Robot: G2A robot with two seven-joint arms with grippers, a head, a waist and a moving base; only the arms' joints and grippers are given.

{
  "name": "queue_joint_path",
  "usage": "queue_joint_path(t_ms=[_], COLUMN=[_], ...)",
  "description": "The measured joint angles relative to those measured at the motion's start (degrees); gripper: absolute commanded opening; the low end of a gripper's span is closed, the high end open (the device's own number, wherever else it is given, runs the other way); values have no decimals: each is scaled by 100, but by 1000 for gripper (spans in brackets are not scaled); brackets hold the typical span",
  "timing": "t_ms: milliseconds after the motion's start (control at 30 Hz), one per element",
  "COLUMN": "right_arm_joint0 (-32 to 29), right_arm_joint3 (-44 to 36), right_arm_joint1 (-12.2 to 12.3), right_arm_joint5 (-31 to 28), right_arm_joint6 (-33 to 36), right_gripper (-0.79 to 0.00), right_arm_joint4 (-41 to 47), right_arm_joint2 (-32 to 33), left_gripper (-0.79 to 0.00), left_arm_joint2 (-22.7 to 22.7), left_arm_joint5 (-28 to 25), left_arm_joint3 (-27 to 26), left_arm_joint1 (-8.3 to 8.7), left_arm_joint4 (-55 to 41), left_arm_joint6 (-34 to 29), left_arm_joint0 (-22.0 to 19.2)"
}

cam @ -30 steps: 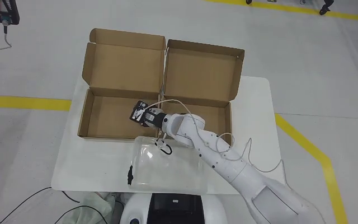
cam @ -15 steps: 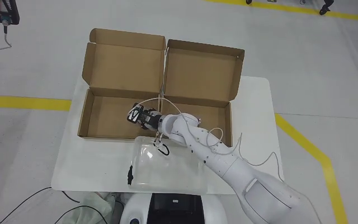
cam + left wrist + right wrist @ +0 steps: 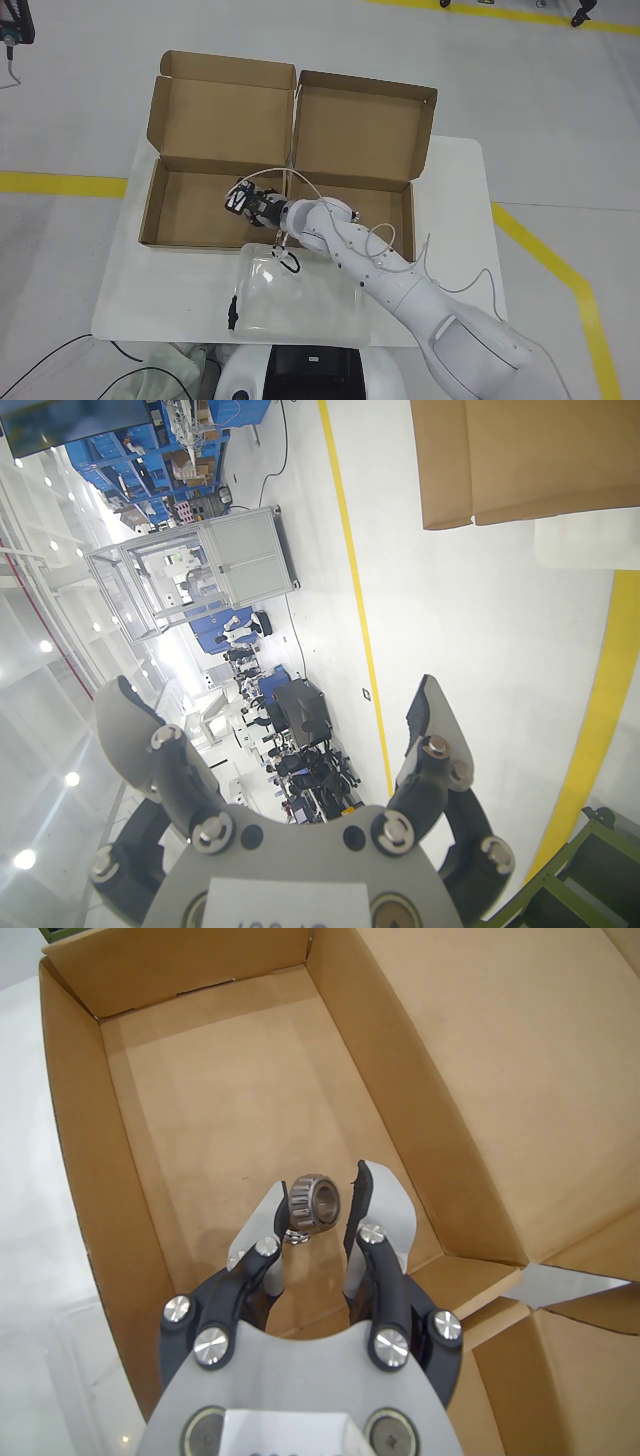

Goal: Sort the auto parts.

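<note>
A small metal roller bearing [image 3: 315, 1204] sits between the tips of my right gripper [image 3: 320, 1208], over the floor of the left cardboard box [image 3: 210, 1103]. The bearing leans on one finger, and a narrow gap shows between it and the other pad [image 3: 357, 1200]. The fingers stand slightly apart. In the top view this gripper [image 3: 240, 198] hangs over the right part of the left box [image 3: 185, 210]. My left gripper [image 3: 272, 685] is open with nothing between its fingers, facing the room past the table.
A second open cardboard box [image 3: 385, 205] stands right of the first, lids up. A clear plastic tray [image 3: 300, 300] at the table's front edge holds a small dark part [image 3: 232, 310]. White table [image 3: 455, 200] lies bare at right.
The right arm has moved down a little, carrying the bearing lower over the left box.
</note>
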Motion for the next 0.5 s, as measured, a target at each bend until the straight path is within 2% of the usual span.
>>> queue_joint_path(t_ms=[300,500], right_arm_joint0=[-162,-330], right_arm_joint3=[-466,-944], right_arm_joint1=[105,228], right_arm_joint5=[-170,-589], right_arm_joint6=[-85,-282], right_gripper=[-511,-474], right_arm_joint4=[-181,-253], right_arm_joint2=[240,455], left_gripper=[0,0], left_arm_joint2=[0,0], left_arm_joint5=[0,0], left_arm_joint3=[0,0], left_arm_joint1=[0,0], left_arm_joint4=[0,0], left_arm_joint6=[0,0], left_arm_joint0=[0,0])
